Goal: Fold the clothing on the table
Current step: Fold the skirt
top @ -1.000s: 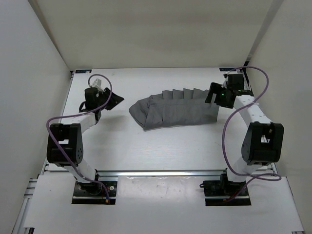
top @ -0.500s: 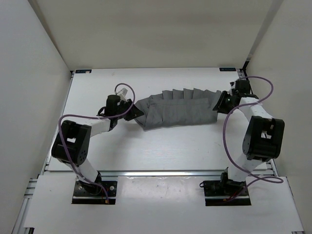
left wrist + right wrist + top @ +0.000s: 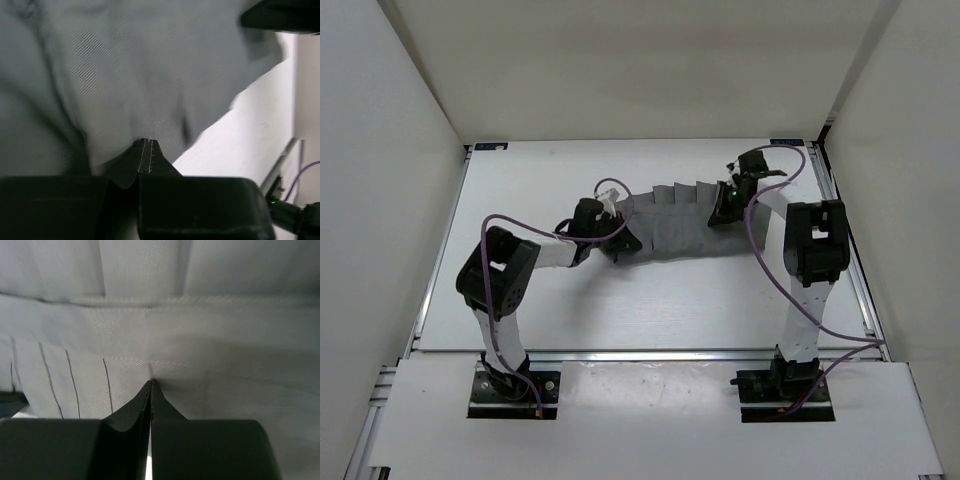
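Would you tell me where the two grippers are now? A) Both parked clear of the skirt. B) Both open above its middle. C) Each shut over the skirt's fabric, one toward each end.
C: the left gripper and right gripper are each over the skirt with closed jaws.

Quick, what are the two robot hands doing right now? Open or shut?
Left gripper: closed, empty over the grey skirt.
Right gripper: closed, empty over the skirt too.
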Controlling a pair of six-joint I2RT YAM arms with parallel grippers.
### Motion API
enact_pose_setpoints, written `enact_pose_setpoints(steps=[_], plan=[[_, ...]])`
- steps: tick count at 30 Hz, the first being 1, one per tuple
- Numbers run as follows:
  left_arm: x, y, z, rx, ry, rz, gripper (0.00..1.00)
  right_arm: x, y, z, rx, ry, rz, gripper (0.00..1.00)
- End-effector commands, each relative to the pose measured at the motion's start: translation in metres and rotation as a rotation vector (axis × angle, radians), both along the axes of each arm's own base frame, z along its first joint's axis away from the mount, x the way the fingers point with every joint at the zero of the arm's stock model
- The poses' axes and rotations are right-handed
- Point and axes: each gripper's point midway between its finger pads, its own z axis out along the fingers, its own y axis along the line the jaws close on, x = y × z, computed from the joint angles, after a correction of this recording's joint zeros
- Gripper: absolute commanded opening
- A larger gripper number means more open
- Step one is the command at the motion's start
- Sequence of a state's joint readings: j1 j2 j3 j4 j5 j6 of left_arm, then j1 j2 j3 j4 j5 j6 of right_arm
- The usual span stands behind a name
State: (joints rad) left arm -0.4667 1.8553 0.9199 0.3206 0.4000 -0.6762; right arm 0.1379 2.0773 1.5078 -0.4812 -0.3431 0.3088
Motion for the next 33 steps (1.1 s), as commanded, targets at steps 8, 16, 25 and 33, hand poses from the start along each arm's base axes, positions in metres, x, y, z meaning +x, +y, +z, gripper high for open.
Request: enact_pose_setpoints(steps=[8,16,25,33], plan=[[-0.065,0.066,-0.037,0.162,0.115,0.050,0.00,-0.130,0.042,-0.008,0.014,0.262,0.167,0.01],[-0.104,0.121,-0.016,0.175,0.146,0.116,0.00,-0.239,0.067,0.026,0.003,0.304,0.388,0.00],[-0.062,0.113,0.049,0.080,0.023,0.092,0.00,-0.148,0.003,0.097,0.137,-0.085,0.156,0.49],[0.011,0.119,0.055,0.133,-0.048,0.156,0.00,-0.087,-0.053,0.086,0.090,-0.183,0.053,0.55]])
